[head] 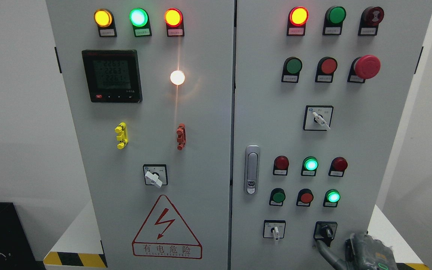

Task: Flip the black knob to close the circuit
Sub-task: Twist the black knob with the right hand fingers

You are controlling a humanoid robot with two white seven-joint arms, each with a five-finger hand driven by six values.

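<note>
Your right hand [366,253] comes in at the lower right corner, grey and dark, sitting just below and right of the small black rotary knob [326,231] on its black square plate, low on the right door of the grey metal control cabinet [208,157]. One grey finger [326,255] reaches up toward the knob's underside; you cannot tell whether it touches or whether the fingers are spread or curled. A white-handled selector switch [275,231] sits just left of the knob.

An industrial electrical room or training lab: a grey two-door control cabinet [201,150] carries lit indicator lamps [138,17], a digital meter [111,76], an emergency stop button [366,66], a high-voltage warning sign [166,228] and hazard-striped edging [74,258] at its base.
</note>
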